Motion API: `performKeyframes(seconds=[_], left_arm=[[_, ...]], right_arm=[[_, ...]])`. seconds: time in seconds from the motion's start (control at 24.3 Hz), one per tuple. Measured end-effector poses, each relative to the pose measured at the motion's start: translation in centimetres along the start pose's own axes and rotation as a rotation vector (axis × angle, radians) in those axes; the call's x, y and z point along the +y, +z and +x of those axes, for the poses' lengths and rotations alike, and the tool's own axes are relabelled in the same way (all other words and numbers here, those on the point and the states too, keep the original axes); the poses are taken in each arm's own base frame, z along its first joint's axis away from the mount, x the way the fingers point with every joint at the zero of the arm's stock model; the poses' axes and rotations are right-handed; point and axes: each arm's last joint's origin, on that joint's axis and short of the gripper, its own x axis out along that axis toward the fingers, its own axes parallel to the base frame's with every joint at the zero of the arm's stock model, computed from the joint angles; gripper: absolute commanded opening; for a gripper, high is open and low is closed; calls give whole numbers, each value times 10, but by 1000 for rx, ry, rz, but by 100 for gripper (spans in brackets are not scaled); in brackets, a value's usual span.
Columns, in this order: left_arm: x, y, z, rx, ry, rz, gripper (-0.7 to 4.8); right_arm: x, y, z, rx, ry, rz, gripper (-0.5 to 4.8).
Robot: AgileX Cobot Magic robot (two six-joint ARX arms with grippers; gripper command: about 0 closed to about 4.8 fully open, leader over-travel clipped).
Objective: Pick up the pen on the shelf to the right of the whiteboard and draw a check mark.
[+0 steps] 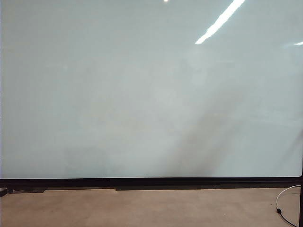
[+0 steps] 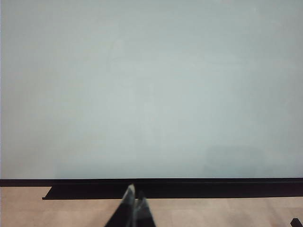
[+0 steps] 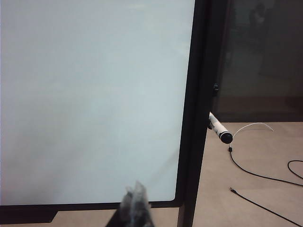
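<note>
The whiteboard (image 1: 142,94) is a large glossy pale board with a thin black frame, blank, filling the exterior view; it also fills the left wrist view as the whiteboard (image 2: 151,90) and shows in the right wrist view as the whiteboard (image 3: 90,94). No check mark shows on it. The pen (image 3: 219,128), white barrel with a black end, sticks out from the board's black side frame, well away from my right gripper (image 3: 136,193), which is shut and empty in front of the board's lower edge. My left gripper (image 2: 135,195) is shut, empty, before the bottom frame. Neither gripper shows in the exterior view.
A black rail (image 1: 151,183) runs under the board above a tan floor (image 1: 142,208). A white cable (image 1: 284,203) lies at the lower right. Black cables (image 3: 255,175) trail over the floor beside the frame post (image 3: 199,118). A dark panel (image 3: 260,56) stands behind.
</note>
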Motion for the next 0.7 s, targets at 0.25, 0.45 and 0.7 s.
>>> performKeyframes(seconds=[0.25,0.45,0.7], left_arm=[[0,0,0,0,0,0,-5],[0,0,0,0,0,0,-4],[0,0,0,0,0,0,-4]], right_arm=[[0,0,0,0,-1,0,-9],[0,0,0,0,-5,0,-9],[0,6,0,-56,-9,9,-9]])
